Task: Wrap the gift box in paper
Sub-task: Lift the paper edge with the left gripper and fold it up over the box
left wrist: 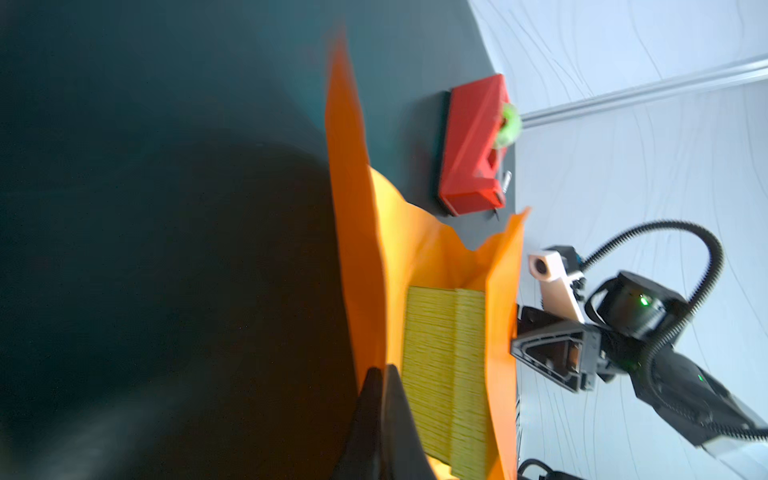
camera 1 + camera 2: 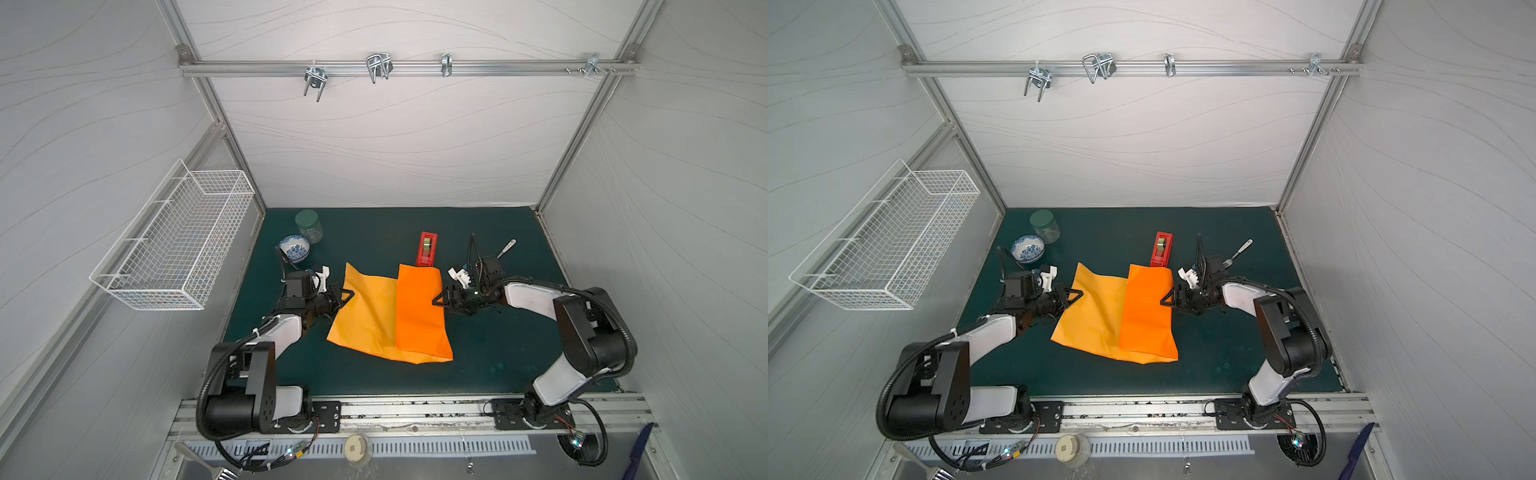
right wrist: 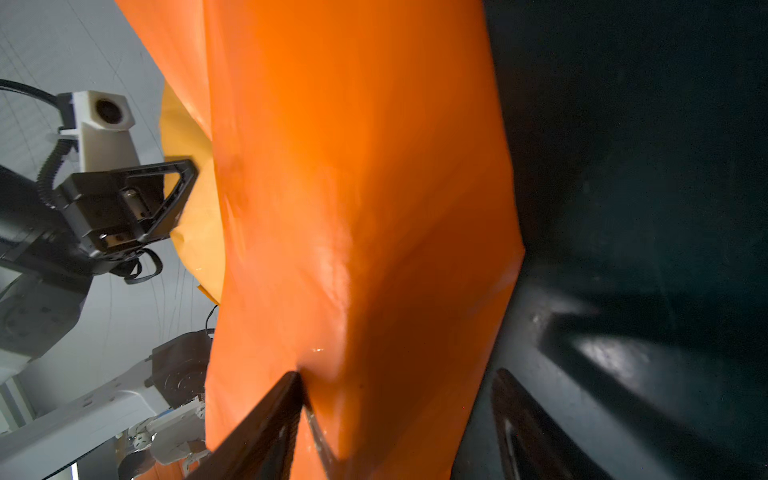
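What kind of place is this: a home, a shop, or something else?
Probably a robot test cell, not a home: two robot arms mounted on a metal rail, white panels in an aluminium frame around a green mat, and a wire basket hung on the wall.

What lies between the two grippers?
The paper, folded over the gift box, fills the stretch in both top views; the box shows only in the left wrist view.
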`<action>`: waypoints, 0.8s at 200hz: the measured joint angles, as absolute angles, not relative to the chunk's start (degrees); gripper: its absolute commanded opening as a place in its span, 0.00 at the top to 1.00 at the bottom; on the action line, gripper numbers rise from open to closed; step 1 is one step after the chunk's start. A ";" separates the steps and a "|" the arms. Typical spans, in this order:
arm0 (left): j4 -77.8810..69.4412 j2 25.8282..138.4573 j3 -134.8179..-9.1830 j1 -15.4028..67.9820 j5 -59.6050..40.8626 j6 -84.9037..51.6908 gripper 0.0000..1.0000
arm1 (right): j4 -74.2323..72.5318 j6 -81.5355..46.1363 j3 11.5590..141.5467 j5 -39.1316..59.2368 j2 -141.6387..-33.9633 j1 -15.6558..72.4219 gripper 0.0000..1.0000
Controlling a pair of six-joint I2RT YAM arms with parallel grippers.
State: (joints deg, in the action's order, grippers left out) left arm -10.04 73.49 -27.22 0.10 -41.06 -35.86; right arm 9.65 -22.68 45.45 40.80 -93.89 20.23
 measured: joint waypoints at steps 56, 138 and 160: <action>1.26 64.82 -33.50 9.72 -32.73 -36.86 1.00 | 9.63 -22.70 45.45 40.75 -93.84 20.47 0.28; 20.58 69.76 -50.87 29.39 -13.32 -37.15 1.00 | 9.65 -22.68 45.45 40.18 -93.58 20.73 0.28; 24.10 72.42 -54.41 33.54 -7.86 -37.32 1.00 | 9.65 -22.68 45.45 40.07 -93.49 20.78 0.28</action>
State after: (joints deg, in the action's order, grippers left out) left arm 24.10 72.42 -54.41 33.54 -7.86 -37.32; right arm 9.65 -22.68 45.45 40.07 -93.49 20.78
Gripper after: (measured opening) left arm 0.047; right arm 0.717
